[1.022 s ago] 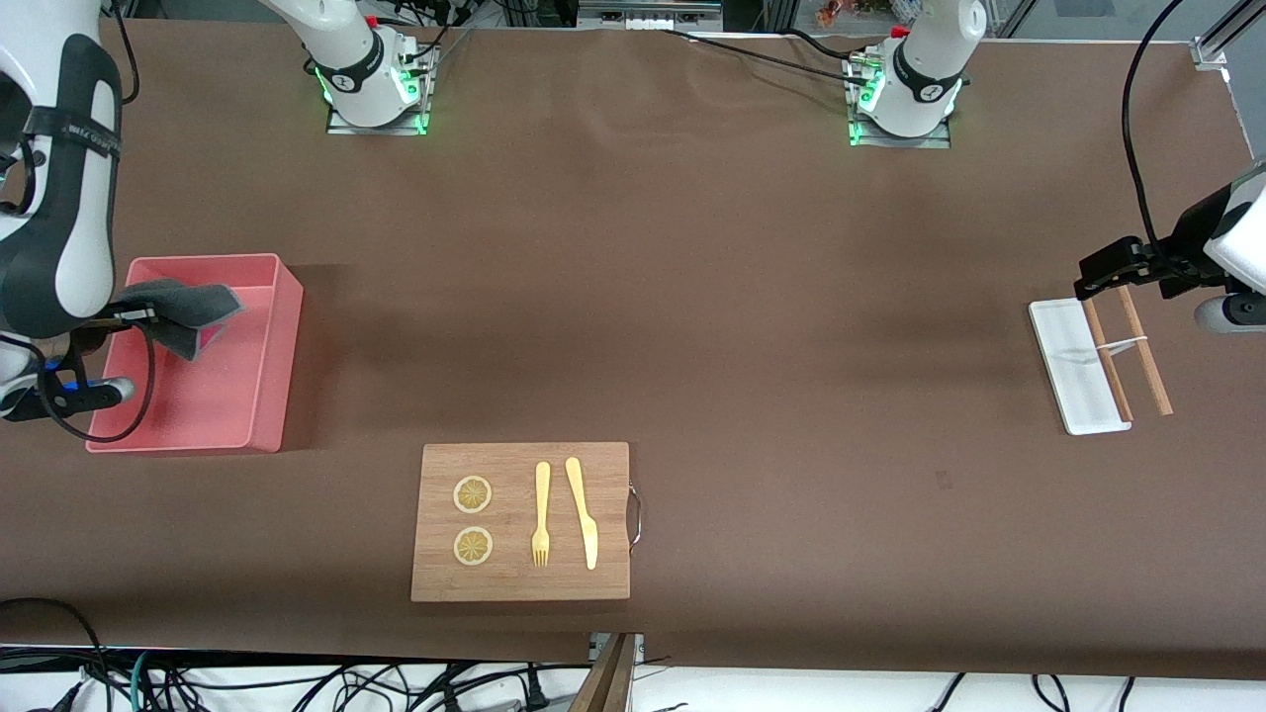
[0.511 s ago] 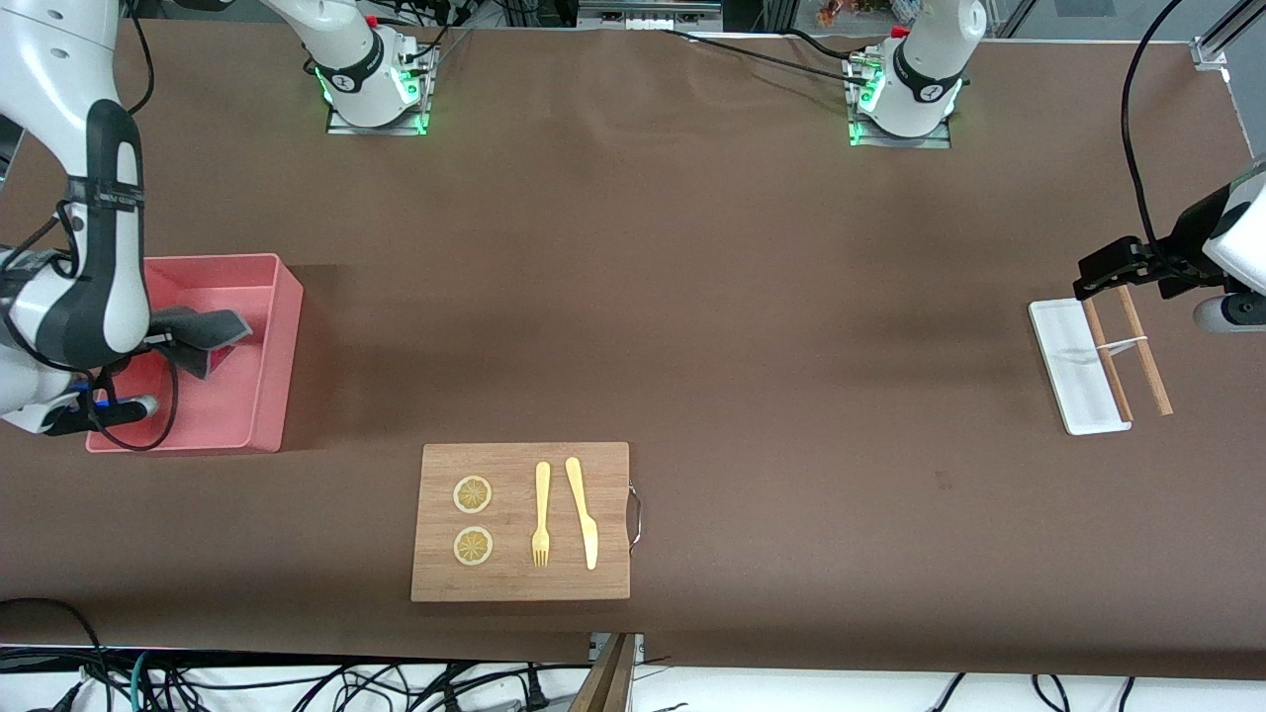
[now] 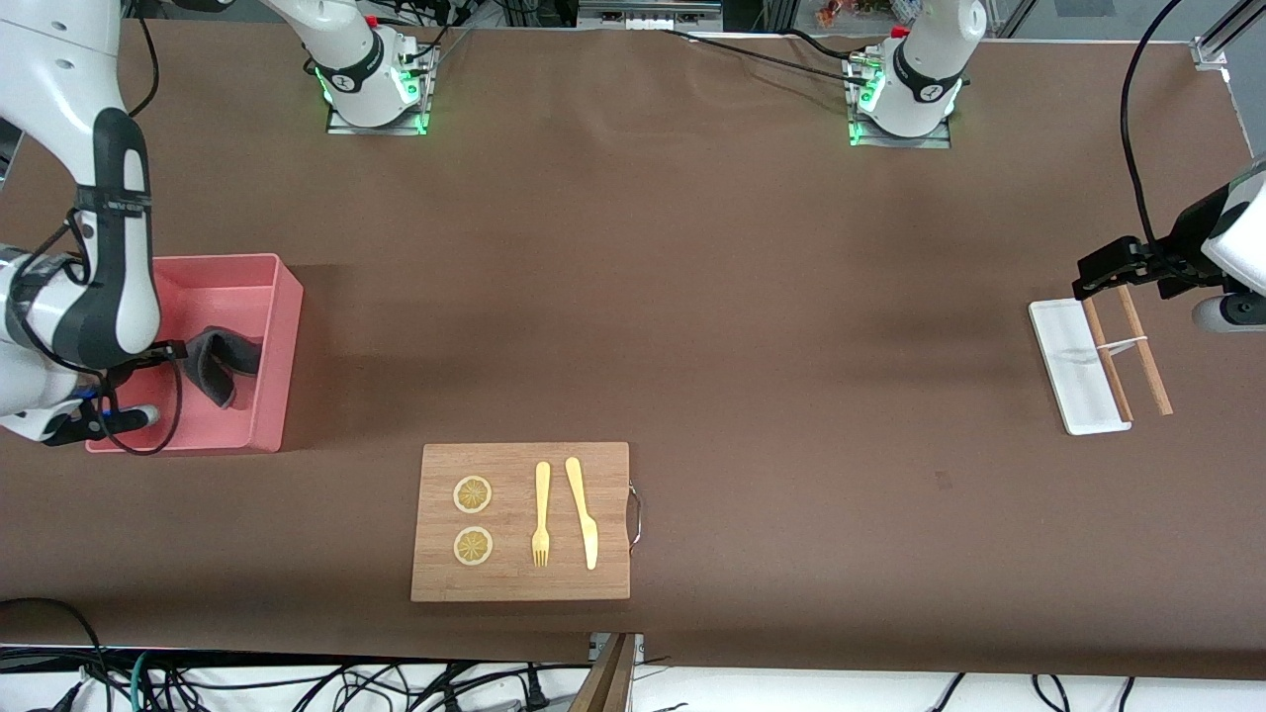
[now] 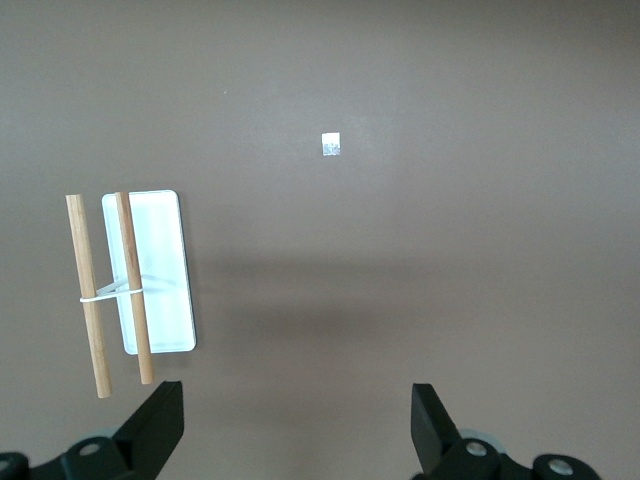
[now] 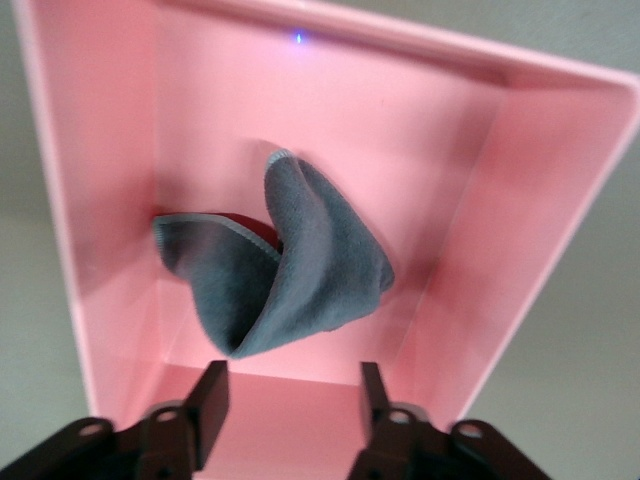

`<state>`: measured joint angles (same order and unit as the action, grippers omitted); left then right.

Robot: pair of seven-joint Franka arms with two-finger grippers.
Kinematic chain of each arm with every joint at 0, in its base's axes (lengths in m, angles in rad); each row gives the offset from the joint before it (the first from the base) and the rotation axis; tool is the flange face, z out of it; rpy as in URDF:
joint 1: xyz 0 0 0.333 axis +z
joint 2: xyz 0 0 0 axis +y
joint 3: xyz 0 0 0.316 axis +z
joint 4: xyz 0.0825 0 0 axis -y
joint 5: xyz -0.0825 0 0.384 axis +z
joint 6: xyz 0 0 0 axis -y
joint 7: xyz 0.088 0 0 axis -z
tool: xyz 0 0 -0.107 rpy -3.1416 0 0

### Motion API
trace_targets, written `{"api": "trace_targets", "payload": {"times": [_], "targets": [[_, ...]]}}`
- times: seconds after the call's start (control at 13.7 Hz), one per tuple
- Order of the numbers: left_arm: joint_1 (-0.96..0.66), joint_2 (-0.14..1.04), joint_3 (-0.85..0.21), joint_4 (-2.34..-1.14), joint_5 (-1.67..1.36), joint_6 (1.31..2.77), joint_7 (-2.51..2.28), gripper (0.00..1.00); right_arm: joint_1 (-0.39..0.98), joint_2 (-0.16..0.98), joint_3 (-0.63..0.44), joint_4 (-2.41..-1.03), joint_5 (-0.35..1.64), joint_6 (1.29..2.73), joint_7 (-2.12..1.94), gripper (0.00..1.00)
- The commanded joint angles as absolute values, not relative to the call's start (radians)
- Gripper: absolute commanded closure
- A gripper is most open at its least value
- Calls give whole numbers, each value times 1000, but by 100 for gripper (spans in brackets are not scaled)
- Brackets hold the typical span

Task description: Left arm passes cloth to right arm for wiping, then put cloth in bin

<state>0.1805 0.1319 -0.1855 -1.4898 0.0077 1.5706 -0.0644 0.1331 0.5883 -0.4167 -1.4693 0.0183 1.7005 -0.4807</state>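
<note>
Front and wrist views of the 2-arm table. The small dark grey fuzzy cloth (image 3: 220,362) (image 5: 285,260) lies crumpled and folded inside the pink rectangular plastic bin (image 3: 282,297) (image 5: 110,180), which stands at the right arm's end of the table. The right gripper (image 3: 158,356) (image 5: 290,395) hangs over the bin just above the cloth; its 2 fingers (image 5: 212,395) are parted and hold nothing, the cloth lying free of them.

The left gripper (image 3: 1108,272) (image 4: 297,420) waits at the left arm's end of the table, its fingers (image 4: 160,415) spread wide and empty, above the brown table covering (image 3: 752,326) beside the small flat white tray (image 3: 1063,361) (image 4: 160,240). 2 wooden sticks (image 3: 1128,351) (image 4: 105,290), joined by a white band, lie across the tray's edge.

The rectangular wooden board (image 3: 514,583), nearer the front camera than the bin, carries 2 round lemon slices (image 3: 473,519), 1 yellow fork (image 3: 541,514) and 1 yellow knife (image 3: 583,511).
</note>
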Motion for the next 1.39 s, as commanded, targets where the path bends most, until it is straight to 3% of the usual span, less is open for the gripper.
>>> {"api": "trace_targets", "payload": {"times": [0.0,0.36,0.66,1.02,1.31], "targets": [[181,146,-189,-1457,2,1554,-44,0,130,441,-400,-1491,64,1606,-486,0],[181,146,-189,-1457,2,1554,-44,0,129,200,-289,-1489,52,1493,-486,0],[181,146,-189,-1457,2,1554,-44,0,114,94,-230,-1493,-35,1488,-485,0],[181,146,-190,-1457,0,1554,-44,0,87,35,-210,-1491,-72,1532,-497,0],[181,146,-187,-1457,-2,1554,-44,0,72,18,-155,-1491,-63,1447,-283,0]]}}
